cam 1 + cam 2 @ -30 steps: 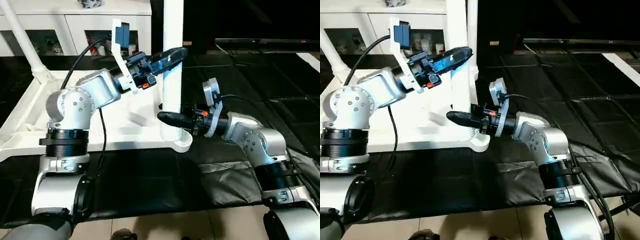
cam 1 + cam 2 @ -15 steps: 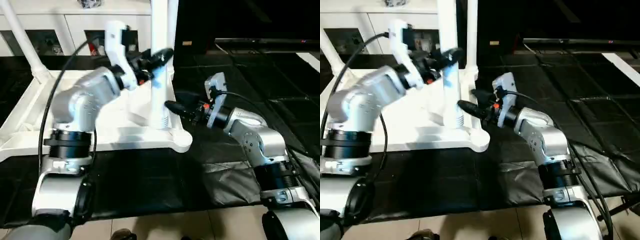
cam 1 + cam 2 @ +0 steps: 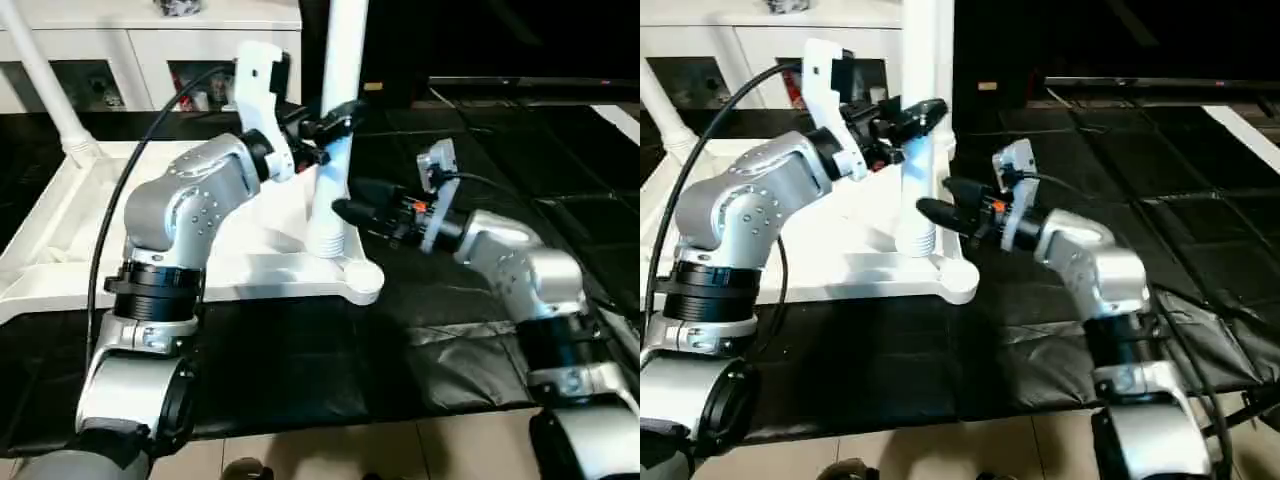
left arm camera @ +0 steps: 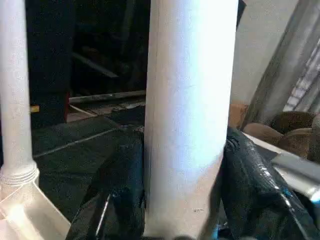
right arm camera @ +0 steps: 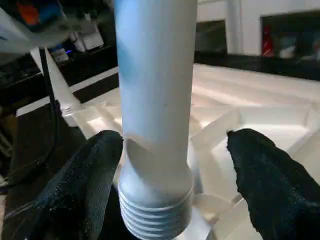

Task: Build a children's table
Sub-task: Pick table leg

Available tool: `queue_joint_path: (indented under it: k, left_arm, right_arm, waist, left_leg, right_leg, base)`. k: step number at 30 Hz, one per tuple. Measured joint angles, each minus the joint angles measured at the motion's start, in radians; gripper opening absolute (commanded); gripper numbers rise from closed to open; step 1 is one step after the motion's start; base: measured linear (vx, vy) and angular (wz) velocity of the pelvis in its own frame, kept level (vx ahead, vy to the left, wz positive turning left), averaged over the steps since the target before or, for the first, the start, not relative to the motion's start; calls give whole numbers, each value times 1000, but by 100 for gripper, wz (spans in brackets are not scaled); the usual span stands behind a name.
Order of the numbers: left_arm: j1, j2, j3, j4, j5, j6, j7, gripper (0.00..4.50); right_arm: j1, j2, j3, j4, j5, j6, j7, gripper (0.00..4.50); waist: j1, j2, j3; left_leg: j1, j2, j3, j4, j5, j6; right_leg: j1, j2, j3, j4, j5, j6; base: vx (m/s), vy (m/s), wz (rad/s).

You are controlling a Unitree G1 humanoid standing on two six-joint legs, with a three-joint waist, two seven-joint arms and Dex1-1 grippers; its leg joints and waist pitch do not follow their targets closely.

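I'm working over the upside-down white plastic table top (image 3: 60,250) w/ its ribbed underside facing up; everything below is placed relative to it. Nearest me, black padded floor mat (image 3: 300,370) is lying under and in front of the top's near edge. At the top's near right corner lobe, a long white tapered round leg (image 3: 335,150) is held upright, its threaded end (image 5: 155,212) off the corner socket.

My right gripper (image 3: 360,200) is reaching in from the right side of that corner, low on the leg. Its black fingers (image 5: 90,175) are spread wide on either side of the leg, w/ gaps showing, not gripping.

My left gripper (image 3: 335,118) is coming across above the top from the left, higher up the same leg. Its black fingers (image 4: 117,190) are pressing both sides of the leg, so I'm holding it.

At the top's far left corner, a second white round leg (image 3: 45,80) is standing, leaning a bit. Beyond the top's far edge, a white glass-door cabinet (image 3: 150,45) is standing.
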Motion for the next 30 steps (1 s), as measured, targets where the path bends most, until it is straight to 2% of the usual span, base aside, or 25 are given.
queue_joint_path:
  k: [6, 14, 17, 20, 22, 25, 26, 30]
  left_arm:
    - [7, 1, -31, -34, 2, 1, -25, 182]
    - [19, 8, -69, -57, 11, 7, -56, 182]
    - [19, 10, -76, -57, 21, 7, -57, 182]
    - [19, 11, -77, -57, 24, 7, -61, 182]
    - [19, 11, -77, -57, 26, 7, -63, 182]
    - [19, 12, -77, -57, 26, 7, -65, 182]
    - [19, 12, -77, -58, 26, 7, -65, 182]
    - [19, 12, -77, -66, 26, 15, -66, 182]
  right_arm:
    - [-51, 24, 19, 44, -8, 7, 2, 375]
    - [-61, 32, 27, 82, -17, 11, 24, 375]
    - [-64, 32, 39, 91, -20, 11, 32, 339]
    - [-65, 32, 46, 93, -22, 12, 41, 336]
    - [-65, 32, 48, 93, -22, 13, 43, 305]
    - [-65, 33, 48, 94, -22, 13, 46, 287]
    - [-66, 33, 48, 94, -22, 13, 48, 261]
    - [-66, 34, 48, 96, -21, 13, 60, 242]
  waist:
    - [-1, -2, 0]
    - [0, -4, 0]
    - [-1, -4, 0]
    - [-1, -4, 0]
    - [-1, -5, 0]
    - [0, -5, 0]
    - [0, -5, 0]
    - [-1, -5, 0]
  left_leg:
    - [0, 0, 0, 0, 0, 0]
    - [0, 0, 0, 0, 0, 0]
    - [0, 0, 0, 0, 0, 0]
    - [0, 0, 0, 0, 0, 0]
    - [0, 0, 0, 0, 0, 0]
    - [0, 0, 0, 0, 0, 0]
    - [0, 0, 0, 0, 0, 0]
    - [0, 0, 0, 0, 0, 0]
  right_leg:
    - [0, 0, 0, 0, 0, 0]
    - [0, 0, 0, 0, 0, 0]
    - [0, 0, 0, 0, 0, 0]
    - [0, 0, 0, 0, 0, 0]
    - [0, 0, 0, 0, 0, 0]
    - [0, 0, 0, 0, 0, 0]
    - [0, 0, 0, 0, 0, 0]
    - [0, 0, 0, 0, 0, 0]
  base:
    - [0, 0, 0]
    - [0, 0, 0]
    - [0, 0, 0]
    - [0, 0, 0]
    - [0, 0, 0]
    - [0, 0, 0]
    - [0, 0, 0]
    - [0, 0, 0]
